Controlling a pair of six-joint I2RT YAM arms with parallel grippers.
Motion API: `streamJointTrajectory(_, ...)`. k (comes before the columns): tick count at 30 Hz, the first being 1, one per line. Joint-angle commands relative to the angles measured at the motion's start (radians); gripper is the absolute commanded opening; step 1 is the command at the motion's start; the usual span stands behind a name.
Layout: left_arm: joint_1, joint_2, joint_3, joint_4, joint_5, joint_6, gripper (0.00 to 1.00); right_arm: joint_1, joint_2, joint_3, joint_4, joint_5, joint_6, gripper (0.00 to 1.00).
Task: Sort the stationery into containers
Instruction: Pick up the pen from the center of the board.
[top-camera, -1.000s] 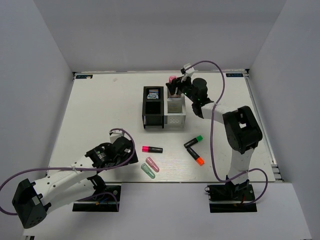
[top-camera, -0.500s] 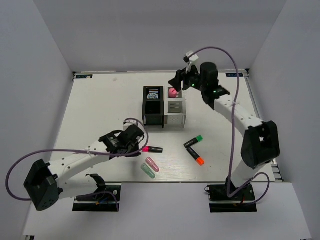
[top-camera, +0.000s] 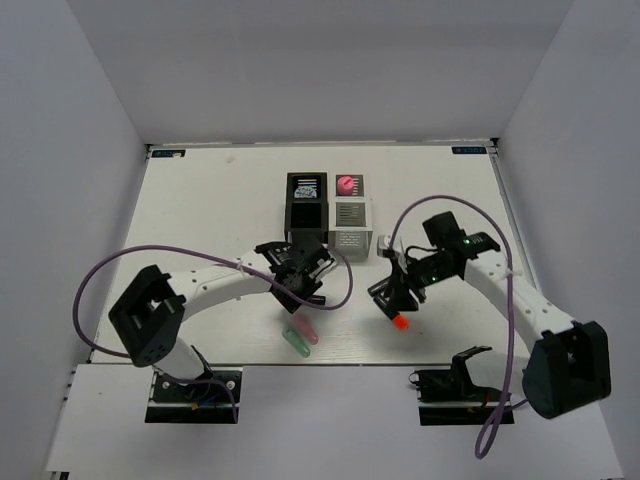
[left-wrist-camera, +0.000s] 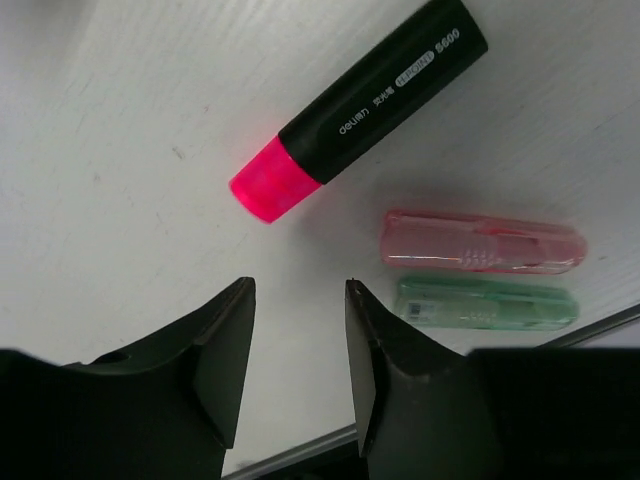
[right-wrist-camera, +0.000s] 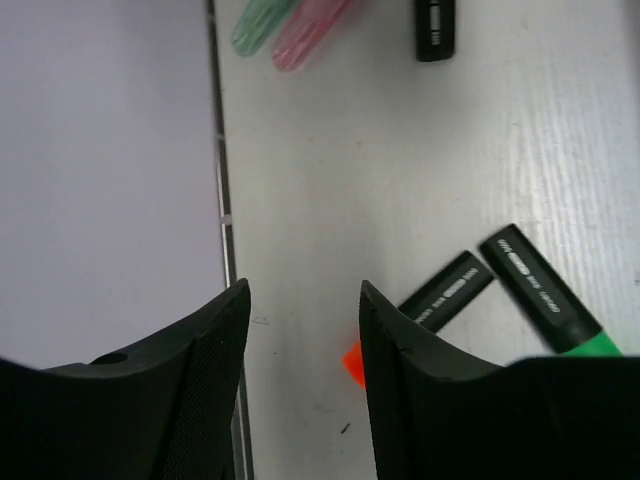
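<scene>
**Two open grips, each with a marker to square up on**

My left gripper (left-wrist-camera: 298, 345) is empty. Its fingers (left-wrist-camera: 225, 350) stand moderately apart with only bare table (left-wrist-camera: 120, 120) between them. Just past the tips lies the pink-capped marker (left-wrist-camera: 370, 100), flat and slanted, with its cap end nearest me. Off to one side the pink capsule (left-wrist-camera: 480, 242) and green capsule (left-wrist-camera: 485, 303) lie parallel and close together.

I take the marker as this hand's pick. I should reach forward until the black barrel, not the cap tip, sits in the gap. Then I should turn the wrist so the pads close square across the barrel. I need to stay off the capsules, which would probably roll if touched.

My right gripper (right-wrist-camera: 303, 350) is also parted and holding nothing. The orange-capped marker (right-wrist-camera: 445, 290) lies with its cap just at the inner edge of one finger and its barrel angling away. The green-capped marker (right-wrist-camera: 540, 295) lies right beside it, their black ends almost meeting. Here I would shift sideways over the orange marker's barrel and come down straight, so that closing does not push its neighbour.

Farther out, the black box (top-camera: 306, 210) and white box (top-camera: 351, 222) stand side by side at mid-table. A pink round piece (top-camera: 346, 184) shows at the top of the white one.
</scene>
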Motion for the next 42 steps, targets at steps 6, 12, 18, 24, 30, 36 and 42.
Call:
streamJointTrajectory(6, 0.020, 0.087, 0.094, 0.025, 0.105, 0.345, 0.64, -0.017, -0.237, -0.110, 0.055, -0.148, -0.135, 0.53)
streamJointTrajectory(12, 0.034, 0.179, 0.139, 0.007, 0.123, 0.375, 0.75, -0.031, -0.194, -0.093, 0.009, -0.166, -0.145, 0.53)
streamJointTrajectory(18, 0.066, 0.223, 0.140, 0.021, 0.200, 0.392, 0.75, -0.051, -0.190, -0.101, 0.012, -0.172, -0.148, 0.53)
streamJointTrajectory(24, 0.075, 0.245, 0.156, 0.035, 0.241, 0.414, 0.76, -0.071, -0.181, -0.107, 0.021, -0.180, -0.140, 0.53)
streamJointTrajectory(30, 0.087, 0.306, 0.192, 0.022, 0.293, 0.427, 0.76, -0.089, -0.179, -0.110, 0.020, -0.194, -0.138, 0.53)
streamJointTrajectory(36, 0.083, 0.348, 0.180, 0.045, 0.332, 0.411, 0.66, -0.114, -0.179, -0.114, 0.017, -0.215, -0.143, 0.53)
streamJointTrajectory(42, 0.071, 0.362, 0.134, 0.067, 0.289, 0.380, 0.14, -0.126, -0.181, -0.114, 0.001, -0.238, -0.158, 0.53)
